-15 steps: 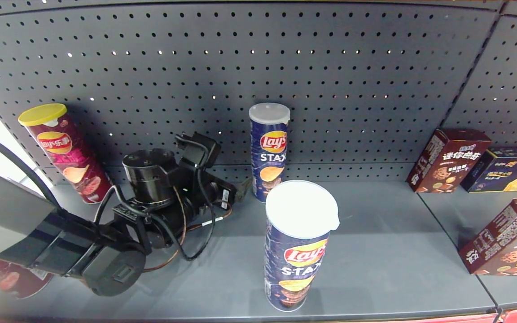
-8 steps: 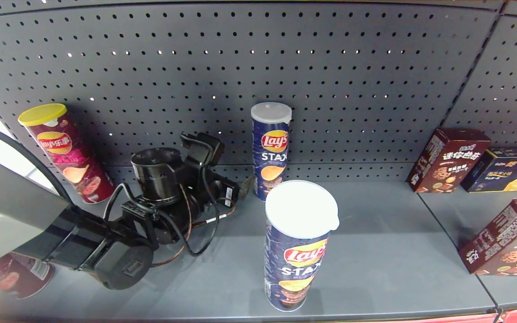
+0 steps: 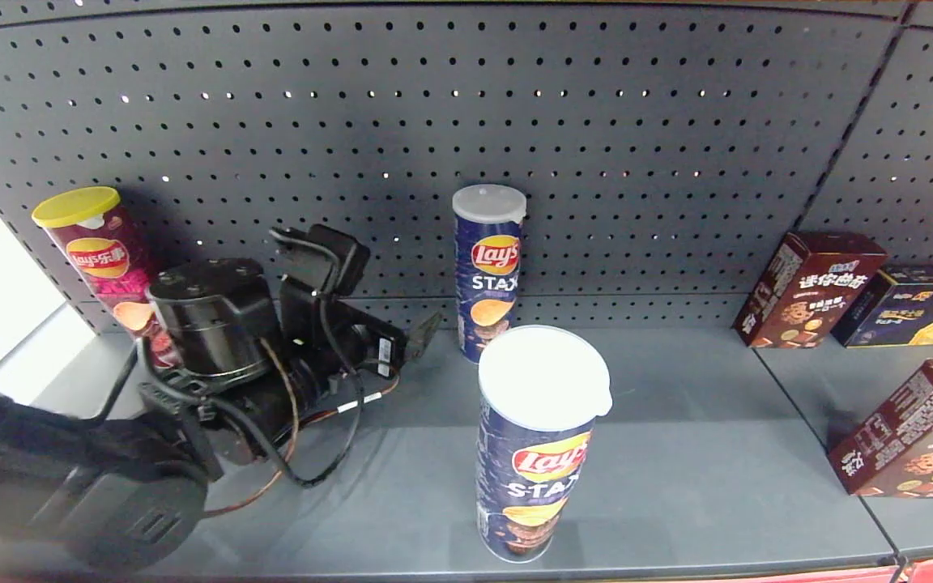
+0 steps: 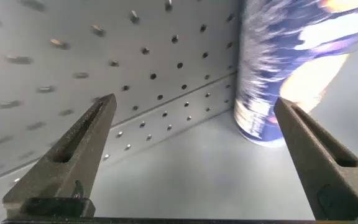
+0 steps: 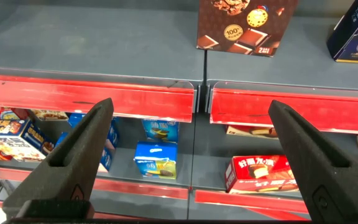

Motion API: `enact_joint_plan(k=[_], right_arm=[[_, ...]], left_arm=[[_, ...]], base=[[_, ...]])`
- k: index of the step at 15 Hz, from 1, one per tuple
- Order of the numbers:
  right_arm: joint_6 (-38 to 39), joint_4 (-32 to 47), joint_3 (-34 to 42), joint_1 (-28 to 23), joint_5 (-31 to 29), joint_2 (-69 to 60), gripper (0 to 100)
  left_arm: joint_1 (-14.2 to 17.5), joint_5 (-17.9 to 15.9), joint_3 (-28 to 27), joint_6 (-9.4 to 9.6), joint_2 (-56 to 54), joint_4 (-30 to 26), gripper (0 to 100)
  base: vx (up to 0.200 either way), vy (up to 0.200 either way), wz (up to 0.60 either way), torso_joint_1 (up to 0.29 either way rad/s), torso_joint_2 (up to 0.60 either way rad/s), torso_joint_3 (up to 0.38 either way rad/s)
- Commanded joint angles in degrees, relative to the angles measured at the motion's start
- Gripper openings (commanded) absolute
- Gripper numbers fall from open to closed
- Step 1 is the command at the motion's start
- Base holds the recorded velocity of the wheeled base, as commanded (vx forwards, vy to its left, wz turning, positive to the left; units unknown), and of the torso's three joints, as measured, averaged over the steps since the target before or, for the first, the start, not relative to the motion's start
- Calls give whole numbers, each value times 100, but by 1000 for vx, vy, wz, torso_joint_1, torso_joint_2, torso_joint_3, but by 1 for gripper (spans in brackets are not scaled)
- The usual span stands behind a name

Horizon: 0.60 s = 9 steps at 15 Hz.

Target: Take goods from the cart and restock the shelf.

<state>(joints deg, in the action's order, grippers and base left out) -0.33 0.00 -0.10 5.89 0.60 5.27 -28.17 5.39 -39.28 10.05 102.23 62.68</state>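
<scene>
On shelf (image 3: 677,453), front can (image 3: 537,441) stands before rear can (image 3: 488,271).

A round red-and-yellow logo with a line of white capital lettering under it is being shown on the front blue can (image 3: 535,474) and again on the rear blue can (image 3: 488,279). A similar logo with characters beside it is being carried by the maroon can (image 3: 106,259). Large pale characters are being displayed on the upright brown box (image 3: 807,291) and on the tilted brown box (image 3: 908,433), and yellow ones on the dark blue box (image 3: 920,312). In the right wrist view, a round badge with a number is being shown on a chocolate box (image 5: 247,25). In the left wrist view, the rear blue can's print is being rendered too blurred to read.
</scene>
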Motion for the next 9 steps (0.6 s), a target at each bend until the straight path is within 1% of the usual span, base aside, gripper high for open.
enact_joint_plan(k=[1, 3, 4, 6, 7, 8, 9], right_arm=[[-2, 0, 1, 0, 2, 9, 100], [-2, 0, 1, 0, 2, 9, 100], [-2, 0, 1, 0, 2, 9, 100], [-2, 0, 1, 0, 2, 9, 100], [-2, 0, 1, 0, 2, 9, 100], [-2, 0, 1, 0, 2, 9, 100], [-2, 0, 1, 0, 2, 9, 100]], left_arm=[[-259, -11, 1212, -3, -1495, -2, 100], [-417, -11, 2170, -11, -2401, -19, 100], [-417, 15, 2469, -3, -2902, -151, 100], [-338, 15, 2592, -11, -3728, -705, 100], [-382, 15, 3005, -11, -4589, -1215, 100], [-382, 32, 3233, -11, -4976, -1390, 100], [-408, -3, 3664, 6, -6101, -1927, 100]], base=[[0, 0, 0, 0, 0, 0], [0, 0, 0, 0, 0, 0], [0, 0, 0, 0, 0, 0], [0, 0, 0, 0, 0, 0], [0, 0, 0, 0, 0, 0], [0, 0, 0, 0, 0, 0], [0, 0, 0, 0, 0, 0]])
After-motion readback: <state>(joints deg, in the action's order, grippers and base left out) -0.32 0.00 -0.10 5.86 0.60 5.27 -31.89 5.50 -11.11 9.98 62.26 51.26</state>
